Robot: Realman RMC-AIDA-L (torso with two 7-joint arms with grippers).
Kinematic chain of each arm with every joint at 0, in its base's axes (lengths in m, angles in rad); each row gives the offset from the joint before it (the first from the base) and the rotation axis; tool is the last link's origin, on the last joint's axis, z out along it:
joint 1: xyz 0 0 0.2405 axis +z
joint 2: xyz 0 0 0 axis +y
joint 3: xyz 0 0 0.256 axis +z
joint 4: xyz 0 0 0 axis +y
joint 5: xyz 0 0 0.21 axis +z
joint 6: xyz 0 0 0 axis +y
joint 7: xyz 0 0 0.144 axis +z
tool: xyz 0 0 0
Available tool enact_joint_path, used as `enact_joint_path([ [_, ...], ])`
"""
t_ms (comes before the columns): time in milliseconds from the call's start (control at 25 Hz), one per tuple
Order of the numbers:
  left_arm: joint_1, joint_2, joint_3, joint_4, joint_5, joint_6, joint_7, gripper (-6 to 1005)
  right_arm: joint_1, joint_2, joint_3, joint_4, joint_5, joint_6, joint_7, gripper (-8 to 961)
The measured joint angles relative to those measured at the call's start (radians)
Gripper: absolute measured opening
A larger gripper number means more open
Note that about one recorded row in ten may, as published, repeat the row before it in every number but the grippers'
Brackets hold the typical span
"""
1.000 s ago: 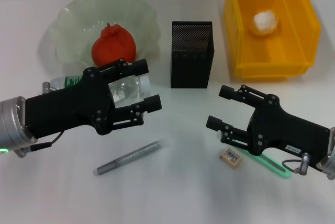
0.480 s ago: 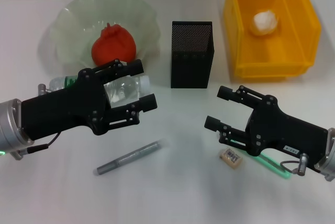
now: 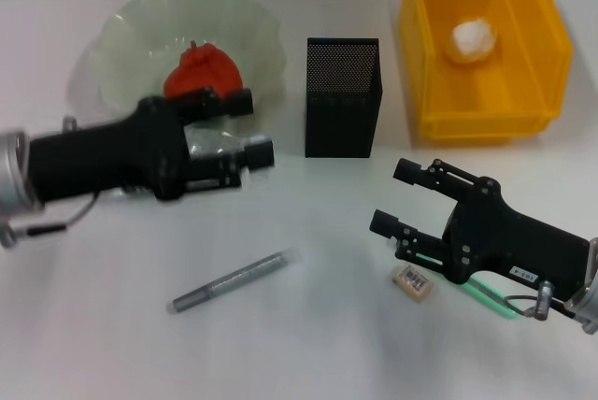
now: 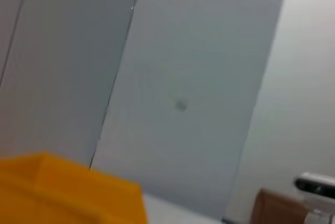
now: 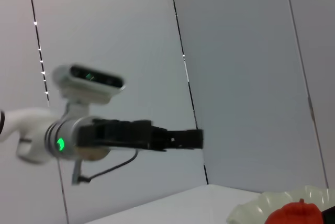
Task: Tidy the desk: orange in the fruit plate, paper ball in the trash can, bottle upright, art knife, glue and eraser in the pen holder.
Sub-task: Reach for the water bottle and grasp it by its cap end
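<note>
The left claw (image 3: 245, 129) sits left of centre in the head view, turned on its side, its fingers closed around the clear bottle (image 3: 213, 146), which lies between them (only a glimpse of it shows). Just behind it, in the upper left, the orange (image 3: 200, 71) rests in the fruit plate (image 3: 131, 26). The pen holder (image 3: 342, 96) stands upright at upper centre, and the trash can (image 3: 486, 40) in the upper right holds the paper ball (image 3: 474, 38). The right claw (image 3: 400, 196) hovers at lower right, fingers spread with nothing between them. The eraser (image 3: 413, 279) lies on the counter (image 3: 308, 353) just beneath it, beside a green strip (image 3: 491, 299). A grey pen-like stick (image 3: 229, 281) lies at lower centre-left.
</note>
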Motion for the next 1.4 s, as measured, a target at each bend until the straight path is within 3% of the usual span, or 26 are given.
enact_joint_path([
  [120,-0.044,0.0,0.007,0.162,0.126,-0.037,-0.191,780,0.001,0.0,0.0,0.003,0.0,0.01,0.0,718],
  [160,-0.094,-0.003,0.015,0.235,0.238,-0.041,-0.281,780,0.005,0.001,0.0,0.008,0.001,0.017,0.0,718],
  [200,-0.094,-0.003,0.015,0.235,0.238,-0.041,-0.281,780,0.005,0.001,0.0,0.008,0.001,0.017,0.0,718],
  [240,-0.15,-0.005,0.029,0.282,0.347,-0.042,-0.357,779,0.008,0.001,-0.001,0.015,0.001,0.021,0.001,718],
  [480,-0.259,-0.008,0.06,0.313,0.517,-0.057,-0.444,779,0.008,0.001,-0.002,0.027,0.001,0.025,0.001,718],
  [560,-0.312,-0.009,0.128,0.341,0.606,-0.103,-0.492,779,0.006,0.0,-0.001,0.033,0.001,0.027,-0.003,718],
  [680,-0.325,-0.01,0.164,0.356,0.632,-0.128,-0.511,780,0.003,0.0,-0.001,0.033,0.001,0.029,-0.005,718],
  [720,-0.338,-0.011,0.223,0.384,0.671,-0.17,-0.536,780,0.003,0.0,-0.001,0.033,0.001,0.031,-0.005,718],
  [840,-0.344,-0.012,0.278,0.402,0.703,-0.228,-0.559,779,0.002,0.0,0.0,0.035,0.001,0.038,-0.005,719],
  [1400,-0.343,-0.014,0.411,0.397,0.833,-0.355,-0.589,780,0.003,0.0,0.0,0.038,0.001,0.043,-0.004,719],
])
